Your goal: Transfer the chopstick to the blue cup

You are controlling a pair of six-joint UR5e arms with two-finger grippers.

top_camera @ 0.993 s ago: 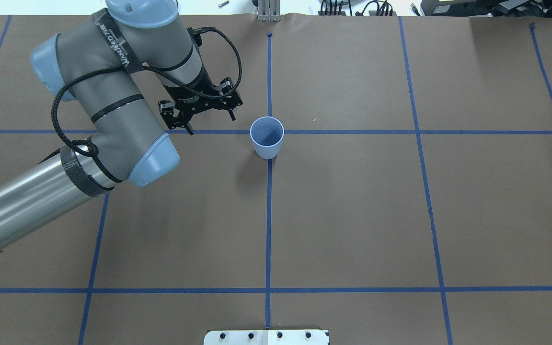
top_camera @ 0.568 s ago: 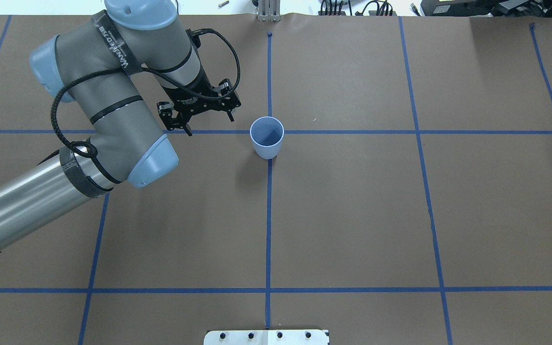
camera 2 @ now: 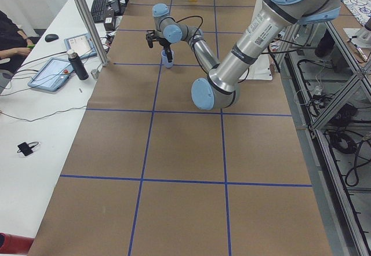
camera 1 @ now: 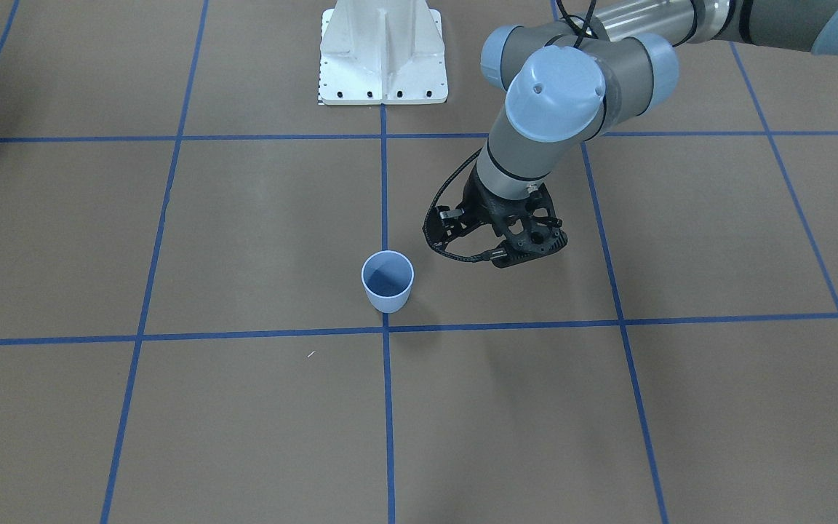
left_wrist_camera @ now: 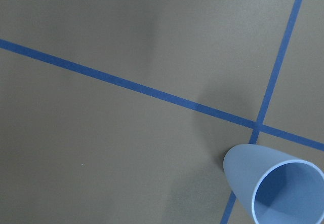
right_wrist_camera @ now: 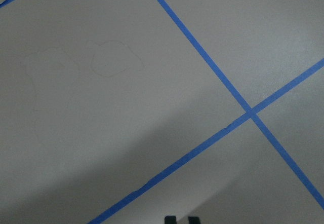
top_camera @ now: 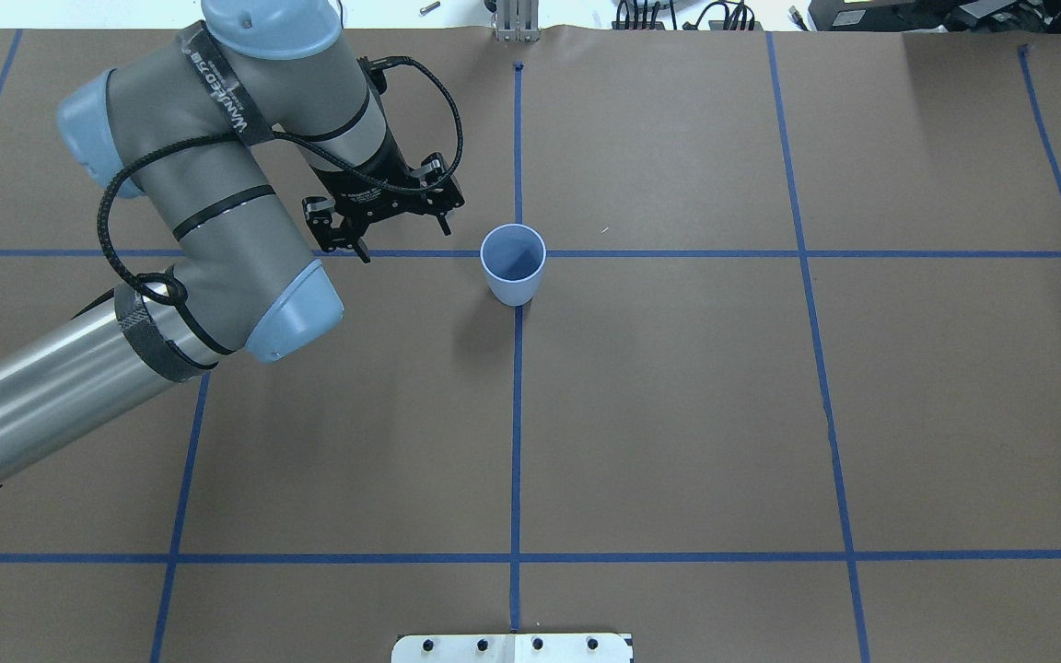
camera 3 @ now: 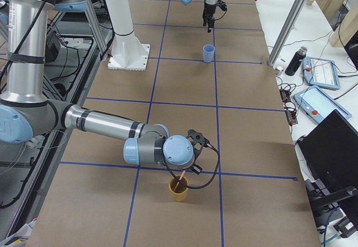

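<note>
Brown table, chopstick far from blue cup

Chopstick leans toward 1 o'clock in a tan cup; right gripper just above, jaws unreadable. Blue cup stands far off at 12 o'clock; overhead, left gripper, jaws spread, at its 9 o'clock.

No legible text or labels.

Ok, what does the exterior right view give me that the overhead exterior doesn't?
Only exterior right: the right claw low over a mustard cup with the chopstick leaning in it; whether it grips, I cannot tell. Only overhead: the left claw with jaws apart, and a look down into the blue cup, which is empty. Both: the left claw beside the upright blue cup, not touching it.
</note>
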